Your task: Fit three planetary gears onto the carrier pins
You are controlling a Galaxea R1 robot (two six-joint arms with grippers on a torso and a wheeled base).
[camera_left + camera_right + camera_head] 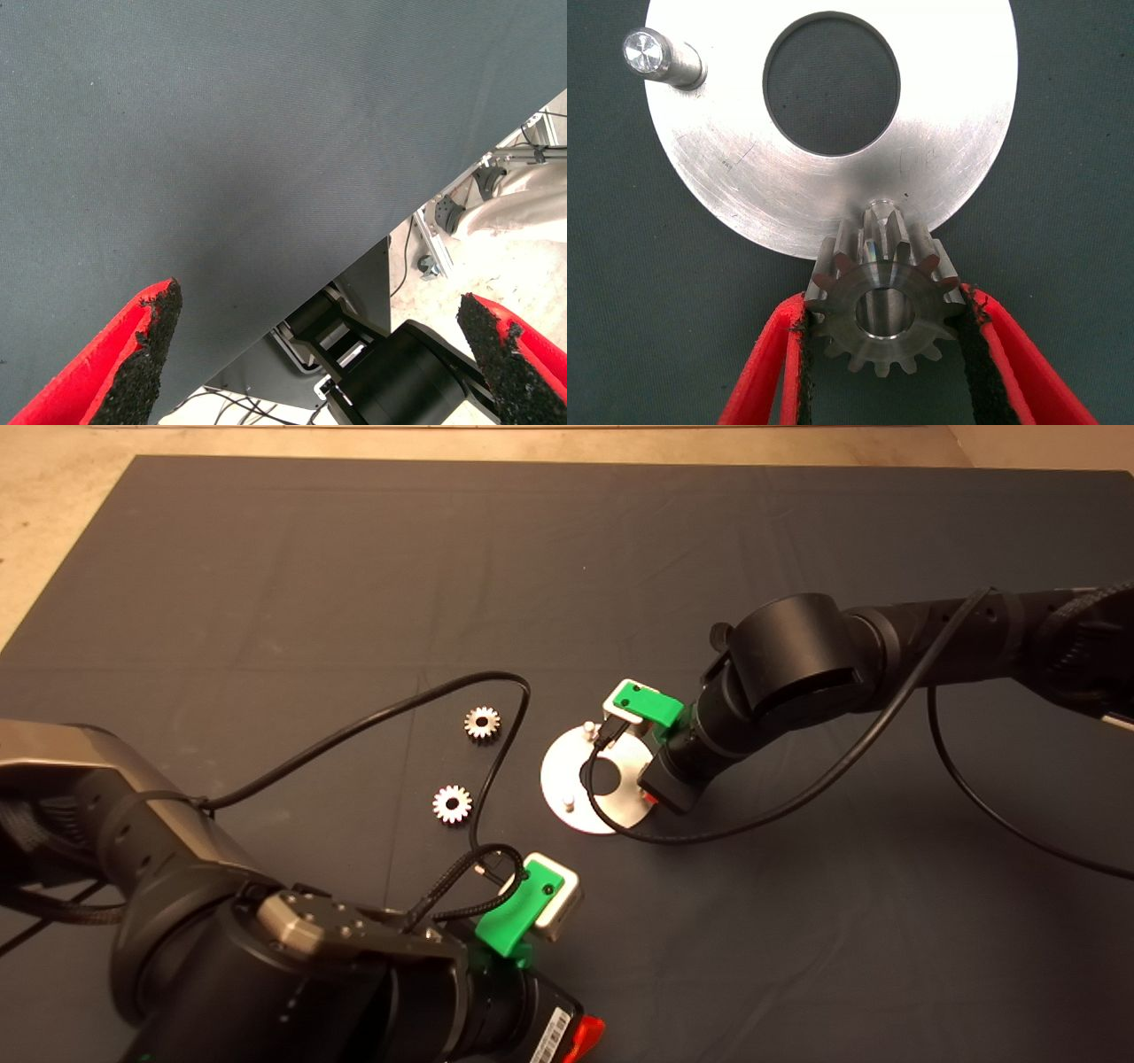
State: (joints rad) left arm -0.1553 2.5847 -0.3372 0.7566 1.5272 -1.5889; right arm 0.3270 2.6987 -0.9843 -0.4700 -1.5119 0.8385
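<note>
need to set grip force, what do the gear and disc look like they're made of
Gear in the right tool: looks like bare machined metal, probably steel, with a bright silver sheen. Disc: flat silver metal, brushed-looking, with fine scratches and a soft glare; the alloy is unclear.

Three planetary gears: two [482,724] [452,804] loose on the desk [354,558], one [883,307] in the right claw [883,354]. One carrier disc [567,766]. Two carrier pins [587,728] [568,803] visible.

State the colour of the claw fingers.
Red fingers with black pads, clearest in the right wrist view.
</note>
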